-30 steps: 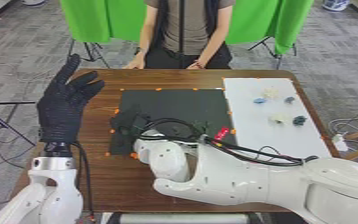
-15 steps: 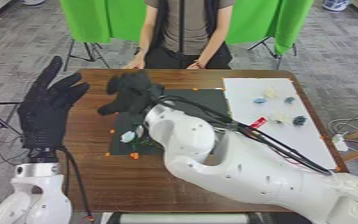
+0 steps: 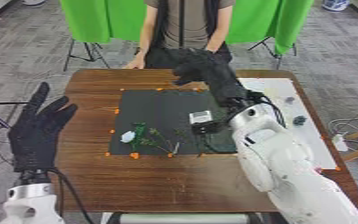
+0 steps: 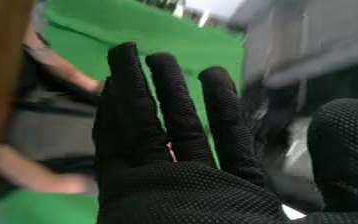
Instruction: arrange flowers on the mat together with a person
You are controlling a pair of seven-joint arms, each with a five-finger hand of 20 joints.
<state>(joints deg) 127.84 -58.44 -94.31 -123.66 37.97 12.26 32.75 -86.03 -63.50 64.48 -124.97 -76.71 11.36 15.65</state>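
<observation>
Here we are, and we'd call this arrangement under way but well short of finished! Down on the dark mat (image 3: 162, 107), in the near corner toward the robot's left, we've got a white flower (image 3: 128, 136) lying right up against a bright green stem (image 3: 139, 131), and just beside that, thin green sprigs (image 3: 158, 135) with a pale stem (image 3: 176, 148) among them. So that's the score on the mat: a small cluster at the near side, with dark surface reaching away beyond it. Now over to the white sheet (image 3: 271, 86) on the robot's right, and there's more to play for: a dark teal bloom (image 3: 300, 120) and, farther off, a little grey-blue bloom (image 3: 289, 100), neither placed on the mat. The right arm covers part of that sheet, so we can't give a full count of what's left. And the right hand (image 3: 200, 66)? Up over the far side of the table, fingers long and spread apart, clamped on nothing. The left hand (image 3: 37, 136) is off to the mat's left, fingers apart too, carrying nothing. Our call: those sheet blooms look like the work remaining, and the next one needs a careful pinch.
</observation>
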